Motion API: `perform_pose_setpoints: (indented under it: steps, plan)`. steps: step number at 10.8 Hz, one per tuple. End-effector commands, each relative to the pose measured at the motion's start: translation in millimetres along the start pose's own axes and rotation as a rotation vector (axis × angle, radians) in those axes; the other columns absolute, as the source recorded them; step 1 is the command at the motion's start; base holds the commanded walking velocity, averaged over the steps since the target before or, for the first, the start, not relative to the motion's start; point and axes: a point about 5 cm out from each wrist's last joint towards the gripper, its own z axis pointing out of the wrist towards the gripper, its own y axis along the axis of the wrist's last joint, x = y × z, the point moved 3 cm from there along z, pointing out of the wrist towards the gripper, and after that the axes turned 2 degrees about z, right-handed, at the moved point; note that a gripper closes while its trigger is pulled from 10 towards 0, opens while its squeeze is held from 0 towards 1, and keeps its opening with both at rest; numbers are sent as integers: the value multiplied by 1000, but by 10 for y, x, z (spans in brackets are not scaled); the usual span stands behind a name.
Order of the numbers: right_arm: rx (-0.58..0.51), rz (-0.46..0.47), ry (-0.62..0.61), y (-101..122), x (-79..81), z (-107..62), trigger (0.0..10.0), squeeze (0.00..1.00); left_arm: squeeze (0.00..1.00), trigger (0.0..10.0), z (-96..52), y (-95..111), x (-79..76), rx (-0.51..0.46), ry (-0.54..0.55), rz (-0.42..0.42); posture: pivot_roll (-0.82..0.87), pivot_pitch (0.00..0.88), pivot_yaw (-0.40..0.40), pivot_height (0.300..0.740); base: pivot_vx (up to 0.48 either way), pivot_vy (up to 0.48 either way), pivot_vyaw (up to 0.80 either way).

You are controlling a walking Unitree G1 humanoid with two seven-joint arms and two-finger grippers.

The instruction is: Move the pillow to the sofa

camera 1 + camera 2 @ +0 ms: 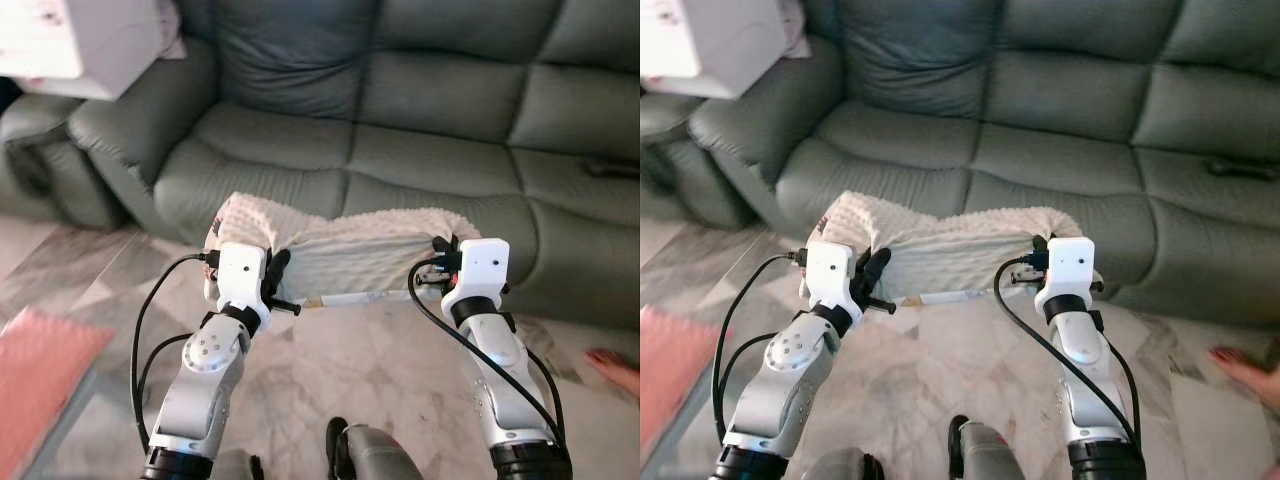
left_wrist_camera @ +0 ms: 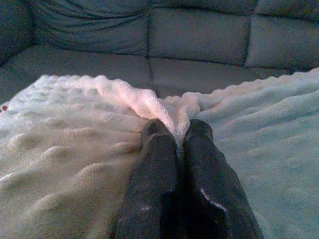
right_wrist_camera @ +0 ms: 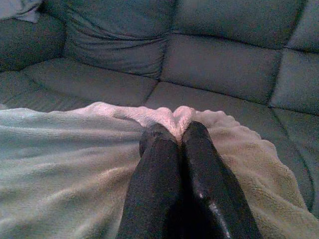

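Note:
A cream fuzzy pillow (image 1: 340,255) hangs in the air between my two arms, just in front of the grey-green sofa (image 1: 400,150). My left gripper (image 1: 275,270) is shut on the pillow's left end; in the left wrist view its fingers (image 2: 154,164) pinch a fold of the cream fabric (image 2: 75,149). My right gripper (image 1: 445,250) is shut on the pillow's right end, and the right wrist view shows its fingers (image 3: 199,164) clamped on the plush cover (image 3: 75,149). The sofa seat cushions (image 1: 1070,160) lie right behind the pillow.
A white box (image 1: 80,40) rests on the sofa's left armrest. A small dark object (image 1: 610,168) lies on the right seat. A pink mat (image 1: 45,375) covers the marble floor at left. A person's foot (image 1: 615,372) shows at the right edge.

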Motion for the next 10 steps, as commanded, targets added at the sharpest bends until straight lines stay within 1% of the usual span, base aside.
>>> perform_pose_setpoints:
  steps: [1,2,4,8,9,10]
  plan:
    - [-26,0,-44,81,-104,21,10000,0,0,10000,-18,43,58,-16,23,10,-54,121,-25,740,0,0,0]
    - [-20,4,-43,78,-99,25,10000,0,0,10000,-17,46,51,-18,21,10,-55,122,-26,740,0,-349,0]
    - [-17,5,-43,75,-100,30,10000,0,0,10000,-10,48,45,-19,18,8,-56,121,-26,740,0,-398,-800]
    - [-3,-1,-49,41,-114,1,10000,0,0,10000,-18,36,45,-15,15,9,-57,124,-24,740,0,-389,-498]
    - [0,-3,-50,31,-115,-6,10000,0,0,10000,-26,28,43,-14,14,16,-58,126,-23,740,0,-292,-494]
    - [3,-3,-51,22,-114,-14,10000,0,0,10000,-38,8,79,-15,41,55,-57,128,-22,740,0,0,-500]
